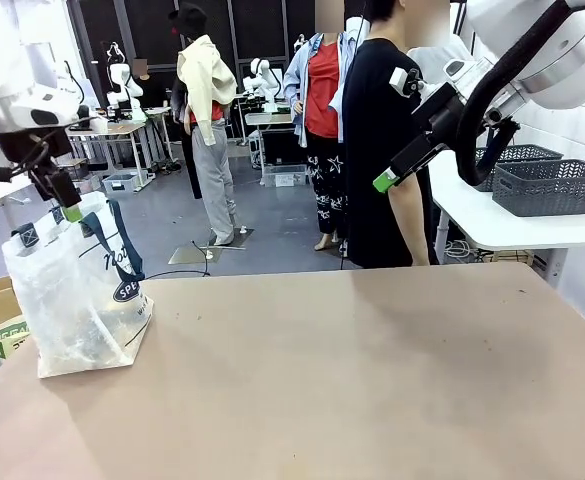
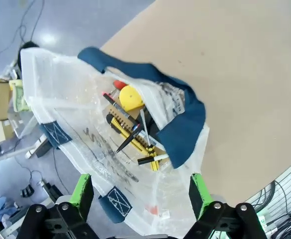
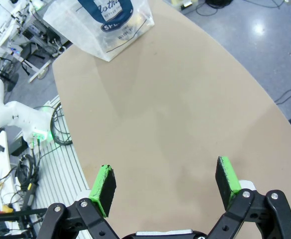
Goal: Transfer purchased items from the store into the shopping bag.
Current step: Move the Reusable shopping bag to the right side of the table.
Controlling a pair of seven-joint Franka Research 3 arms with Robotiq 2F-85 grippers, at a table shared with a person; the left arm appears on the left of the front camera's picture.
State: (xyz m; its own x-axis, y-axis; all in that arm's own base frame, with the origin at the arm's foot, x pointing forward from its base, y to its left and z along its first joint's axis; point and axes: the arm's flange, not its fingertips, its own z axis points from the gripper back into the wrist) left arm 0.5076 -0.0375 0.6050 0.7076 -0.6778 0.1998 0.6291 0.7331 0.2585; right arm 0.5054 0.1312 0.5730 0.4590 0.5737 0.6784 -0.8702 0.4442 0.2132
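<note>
Translucent shopping bag [image 2: 85, 129] sits directly beneath the spread left hand [image 2: 140, 191].

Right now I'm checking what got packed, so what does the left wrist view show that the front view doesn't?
The left wrist view looks down into the open bag: a yellow round item, a yellow and black tool and a dark pen-like piece lie inside, between the open left gripper's green pads. The front view alone shows a person across the table, the raised right gripper and a grey basket. Both share the bag with navy handles on the table.
</note>
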